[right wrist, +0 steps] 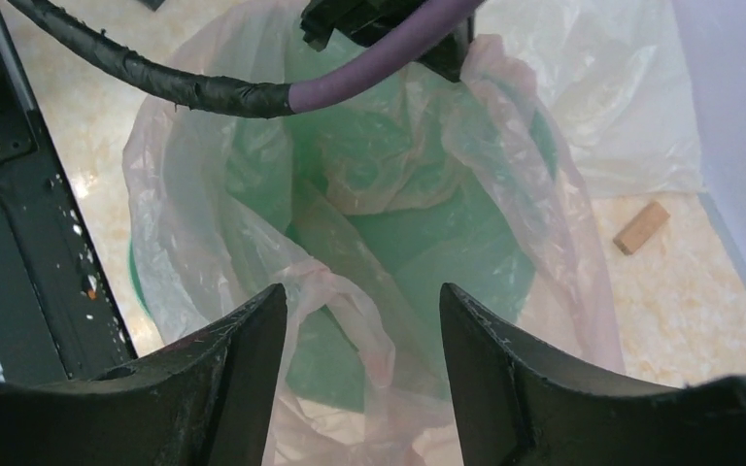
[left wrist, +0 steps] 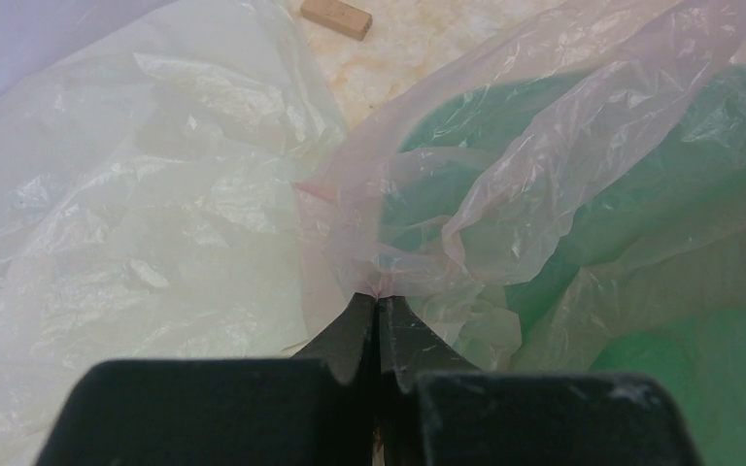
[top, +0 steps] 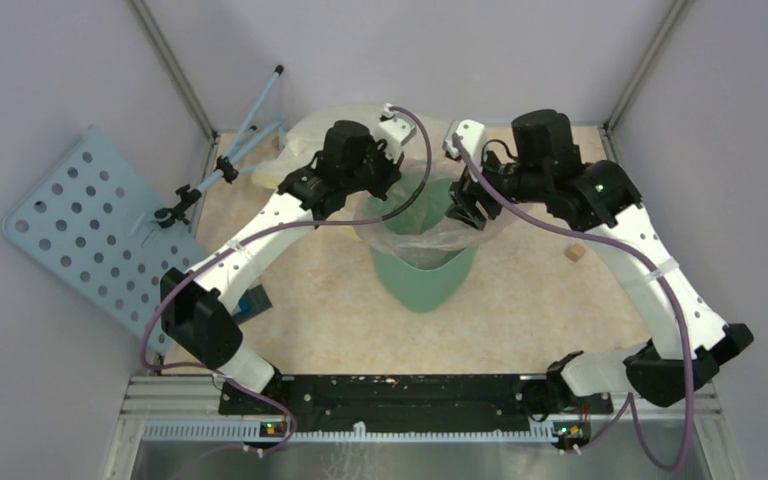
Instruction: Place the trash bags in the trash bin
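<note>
The mint-green trash bin [top: 422, 280] is standing mid-surface [top: 310, 330], with the pale-pink trash bag [right wrist: 204, 194] lining it and spilling over its rim. The right gripper [right wrist: 361, 301] is hovering at the right rim, jaws spread, a loose fold between them. At the far-left rim, the left gripper [left wrist: 377, 303] is pinching the bag's edge, jaws pressed together. Beyond, a pale-yellow bag [left wrist: 136, 194] is lying crumpled.

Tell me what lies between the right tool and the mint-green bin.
The right wrist view shows only the crinkly translucent pale-pink plastic bag there, a loose fold between the right tool's open fingers and the mint-green plastic bin.
</note>
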